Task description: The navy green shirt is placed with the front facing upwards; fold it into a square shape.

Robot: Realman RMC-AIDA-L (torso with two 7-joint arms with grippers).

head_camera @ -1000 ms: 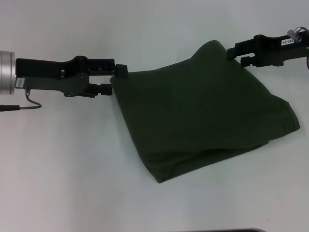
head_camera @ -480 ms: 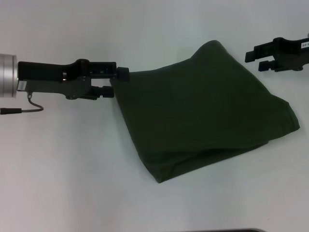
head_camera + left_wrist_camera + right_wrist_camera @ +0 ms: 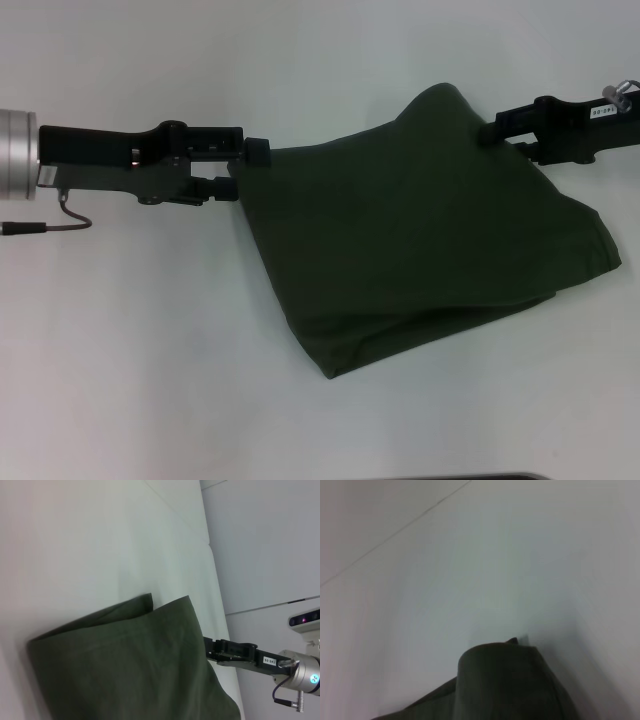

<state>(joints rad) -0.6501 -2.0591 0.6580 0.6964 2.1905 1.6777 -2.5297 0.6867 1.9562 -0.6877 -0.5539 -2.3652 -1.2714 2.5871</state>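
The navy green shirt (image 3: 420, 240) lies folded into a rough four-sided bundle on the white table (image 3: 150, 330), with its lettering and collar hidden. My left gripper (image 3: 248, 170) stands at the bundle's far-left corner, jaws apart, one finger (image 3: 256, 152) over the cloth edge. At the far-right edge is my right gripper (image 3: 505, 140), jaws apart and touching the cloth. The left wrist view shows the shirt (image 3: 130, 665) with the right gripper (image 3: 209, 651) against its far side. In the right wrist view only a raised fold of the shirt (image 3: 510, 685) shows.
The white table surrounds the bundle on all sides. A thin black cable (image 3: 45, 222) hangs under my left arm. A dark strip (image 3: 470, 477) shows at the table's front edge.
My right gripper drew away to the right, off the shirt, then came back to its far-right edge. The left gripper shifted slightly right. The shirt has not moved.
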